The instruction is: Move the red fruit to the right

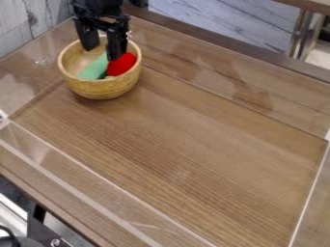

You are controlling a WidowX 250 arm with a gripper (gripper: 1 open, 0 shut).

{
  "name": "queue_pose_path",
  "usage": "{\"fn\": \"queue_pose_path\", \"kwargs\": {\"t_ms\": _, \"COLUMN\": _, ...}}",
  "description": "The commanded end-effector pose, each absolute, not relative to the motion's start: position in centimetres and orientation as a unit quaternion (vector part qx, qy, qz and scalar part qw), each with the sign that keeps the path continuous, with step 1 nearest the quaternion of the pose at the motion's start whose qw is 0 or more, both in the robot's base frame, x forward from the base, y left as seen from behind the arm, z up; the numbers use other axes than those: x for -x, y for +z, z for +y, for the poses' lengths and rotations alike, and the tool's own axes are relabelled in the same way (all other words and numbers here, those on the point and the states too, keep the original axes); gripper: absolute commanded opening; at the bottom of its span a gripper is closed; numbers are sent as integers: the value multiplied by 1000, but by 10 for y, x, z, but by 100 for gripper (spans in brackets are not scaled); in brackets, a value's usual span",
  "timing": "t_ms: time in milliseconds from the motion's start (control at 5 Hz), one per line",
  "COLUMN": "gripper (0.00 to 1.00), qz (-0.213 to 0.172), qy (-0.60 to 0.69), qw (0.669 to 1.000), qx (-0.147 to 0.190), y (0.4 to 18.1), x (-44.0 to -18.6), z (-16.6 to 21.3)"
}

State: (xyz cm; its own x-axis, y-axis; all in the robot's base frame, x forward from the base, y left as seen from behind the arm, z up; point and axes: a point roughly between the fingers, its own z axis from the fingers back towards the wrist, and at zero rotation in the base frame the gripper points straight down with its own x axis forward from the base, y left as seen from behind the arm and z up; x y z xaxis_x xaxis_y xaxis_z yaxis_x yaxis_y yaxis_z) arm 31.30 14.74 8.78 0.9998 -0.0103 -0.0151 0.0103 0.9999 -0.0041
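The red fruit lies inside a wooden bowl at the far left of the table, next to a flat green block. My black gripper hangs just above the bowl's back rim, over the fruit and the block. Its two fingers stand apart, open, with nothing between them. The fruit's leafy cap is hidden behind the fingers.
A clear plastic wall runs around the wooden table. A metal table leg stands beyond the far right corner. Black hardware shows below the near left edge.
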Motion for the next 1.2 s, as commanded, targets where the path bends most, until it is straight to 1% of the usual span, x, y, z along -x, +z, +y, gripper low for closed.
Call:
{"fn": "queue_pose_path", "kwargs": {"t_ms": 0, "gripper": 100, "qz": -17, "qy": -12, "qw": 1000, "qx": -11, "y": 93, "x": -323, "z": 158}}
{"fn": "queue_pose_path", "kwargs": {"t_ms": 200, "gripper": 100, "qz": -17, "qy": -13, "qw": 1000, "qx": -12, "y": 80, "x": -324, "z": 167}}
{"fn": "queue_pose_path", "kwargs": {"t_ms": 400, "gripper": 100, "qz": -18, "qy": -32, "qw": 999, "qx": -13, "y": 76, "x": -325, "z": 170}}
{"fn": "queue_pose_path", "kwargs": {"t_ms": 600, "gripper": 100, "qz": -18, "qy": -54, "qw": 998, "qx": -12, "y": 73, "x": -326, "z": 172}}
{"fn": "queue_pose_path", "kwargs": {"t_ms": 1000, "gripper": 100, "qz": -20, "qy": 6, "qw": 1000, "qx": -12, "y": 73, "x": -324, "z": 186}}
